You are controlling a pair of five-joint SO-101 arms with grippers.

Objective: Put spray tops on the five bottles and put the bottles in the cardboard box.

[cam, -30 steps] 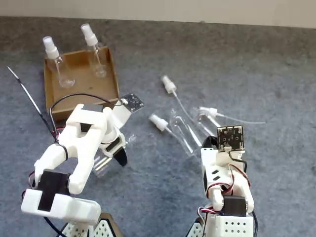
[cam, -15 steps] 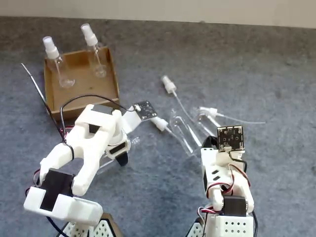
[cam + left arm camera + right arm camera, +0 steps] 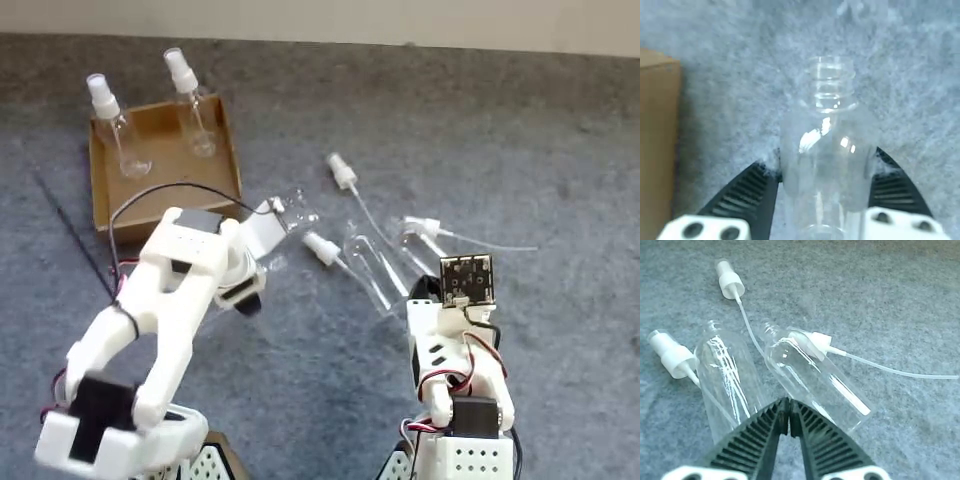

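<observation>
My left gripper (image 3: 825, 172) is shut on a clear bottle (image 3: 827, 145) without a top, its open neck pointing away from the wrist. From above, that bottle (image 3: 292, 212) is held just right of the cardboard box (image 3: 165, 178), close to a loose spray top (image 3: 322, 247). Two capped bottles (image 3: 120, 135) (image 3: 195, 110) stand in the box. Two bare bottles (image 3: 727, 380) (image 3: 815, 377) lie on the carpet in front of my right gripper (image 3: 789, 415), which is shut and empty. Spray tops (image 3: 730, 280) (image 3: 670, 355) (image 3: 817, 340) lie around them.
Grey carpet covers the table. The box edge (image 3: 657, 140) sits close beside the left gripper. A thin dark cable (image 3: 70, 230) runs past the box's left side. Long dip tubes trail from the loose spray tops toward the right.
The left arm has swung right and forward with the bottle, from beside the box's front corner toward the loose spray tops. The right arm has kept still.
</observation>
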